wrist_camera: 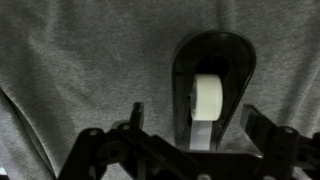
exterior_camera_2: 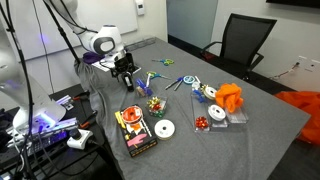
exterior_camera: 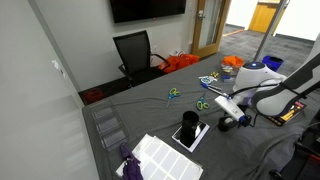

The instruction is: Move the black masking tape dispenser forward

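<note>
Jaws stood apart, the gripper (wrist_camera: 195,115) poised above the black masking tape dispenser (wrist_camera: 213,55) on the grey cloth (wrist_camera: 70,60).
A sound grip likely required centring over its narrow body before closing, then sliding forward.

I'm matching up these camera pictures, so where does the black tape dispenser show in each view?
Exterior view: dispenser right of centre, a dark shape under the gripper, hard to tell apart.
Exterior view: dispenser upper left, just below the gripper.
Wrist view: dispenser right of centre, pale roll inside, between the open jaws.
Shared landmark: the gripper, right at the dispenser in all three.
</note>
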Robot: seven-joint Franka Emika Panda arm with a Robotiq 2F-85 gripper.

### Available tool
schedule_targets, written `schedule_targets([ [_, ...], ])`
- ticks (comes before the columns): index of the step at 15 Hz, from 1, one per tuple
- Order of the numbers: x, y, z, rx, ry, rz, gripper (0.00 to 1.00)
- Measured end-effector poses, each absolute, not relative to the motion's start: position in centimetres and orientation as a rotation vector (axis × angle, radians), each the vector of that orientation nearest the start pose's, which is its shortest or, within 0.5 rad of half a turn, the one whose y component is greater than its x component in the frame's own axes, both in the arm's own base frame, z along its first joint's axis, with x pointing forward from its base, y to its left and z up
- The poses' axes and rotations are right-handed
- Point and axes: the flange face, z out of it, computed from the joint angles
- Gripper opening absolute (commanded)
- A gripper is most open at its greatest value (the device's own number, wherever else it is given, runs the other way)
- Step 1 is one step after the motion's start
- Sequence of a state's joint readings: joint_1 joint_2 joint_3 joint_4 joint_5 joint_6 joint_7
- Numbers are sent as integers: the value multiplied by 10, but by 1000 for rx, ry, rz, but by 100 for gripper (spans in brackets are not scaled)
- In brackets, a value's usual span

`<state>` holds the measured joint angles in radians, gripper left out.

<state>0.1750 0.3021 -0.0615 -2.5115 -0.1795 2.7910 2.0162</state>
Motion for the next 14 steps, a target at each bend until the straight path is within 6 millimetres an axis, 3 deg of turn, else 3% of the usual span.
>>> schedule_targets([
  [7,457,61,151,-2080,2420,-98,100],
  [8,457,62,147,-2076,2415,-99,75],
  [9,457,63,143,-2067,2410,-102,74],
  [14,458,61,133,-2028,2398,-95,40],
])
